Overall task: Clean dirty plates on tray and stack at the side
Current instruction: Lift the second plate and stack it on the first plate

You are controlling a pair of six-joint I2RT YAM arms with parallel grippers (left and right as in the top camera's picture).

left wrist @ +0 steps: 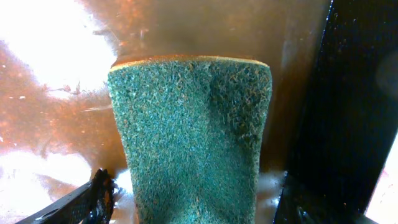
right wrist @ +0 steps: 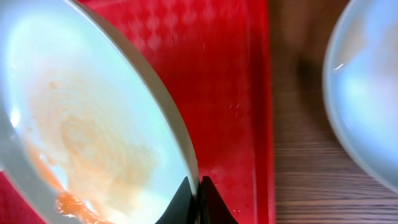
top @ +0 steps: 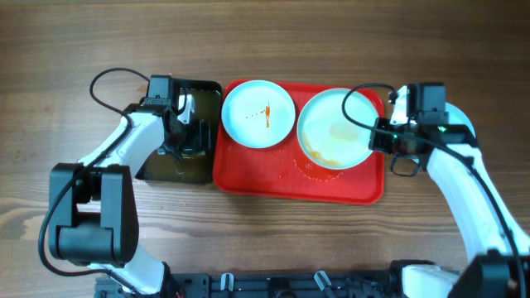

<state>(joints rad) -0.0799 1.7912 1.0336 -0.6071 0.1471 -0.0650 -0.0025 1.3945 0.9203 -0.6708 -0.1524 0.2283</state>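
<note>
The red tray (top: 248, 174) holds two pale plates. The left plate (top: 257, 113) lies flat with a small orange-red smear in its middle. The right plate (top: 335, 128) carries a wide smeared sauce film and is tilted. My right gripper (top: 377, 135) is shut on its right rim, and the right wrist view shows the fingers (right wrist: 194, 200) pinching that rim (right wrist: 93, 124) over the tray (right wrist: 230, 74). A third plate (right wrist: 367, 93) lies on the wood to the right of the tray. My left gripper (top: 184, 132) is open around a green sponge (left wrist: 193, 137).
A black deep pan (top: 199, 91) stands against the tray's left side and holds brownish water (left wrist: 56, 124); the sponge rests in it. Orange sauce drips (top: 302, 168) lie on the tray below the right plate. Wooden table lies all around.
</note>
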